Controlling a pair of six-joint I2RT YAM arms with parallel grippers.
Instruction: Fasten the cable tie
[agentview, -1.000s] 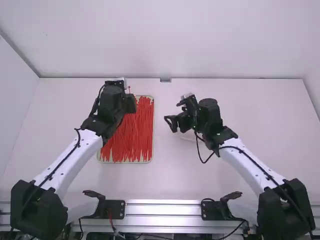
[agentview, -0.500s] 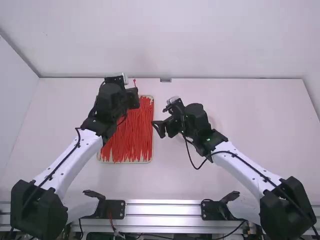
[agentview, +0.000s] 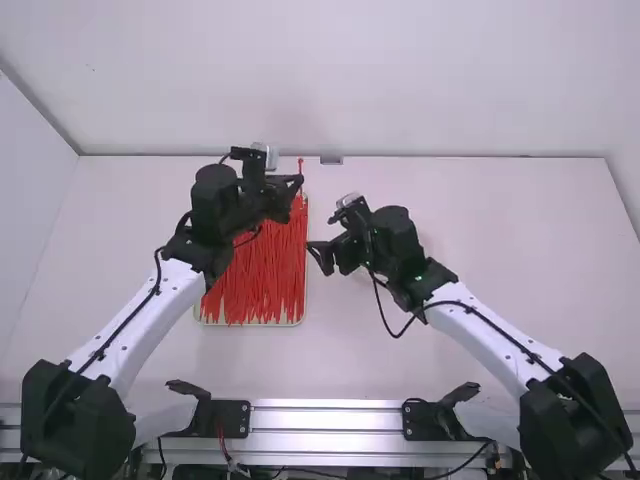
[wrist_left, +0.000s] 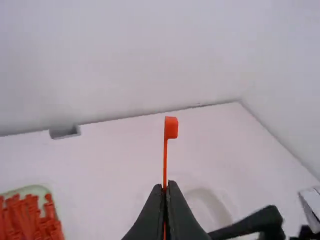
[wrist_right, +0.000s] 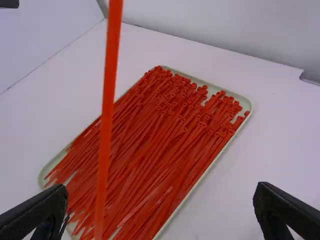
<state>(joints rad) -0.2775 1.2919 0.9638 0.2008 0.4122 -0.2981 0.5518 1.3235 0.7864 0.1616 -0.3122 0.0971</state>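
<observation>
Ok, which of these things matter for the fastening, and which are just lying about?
Job: cable tie, pinched in the left gripper; right gripper, open nearby.
Lying about: tray of spare ties; grey fitting beyond the tray.

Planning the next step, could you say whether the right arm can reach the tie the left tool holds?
Probably yes: the right tool is open, facing the held cable tie, with nothing between them.
</observation>
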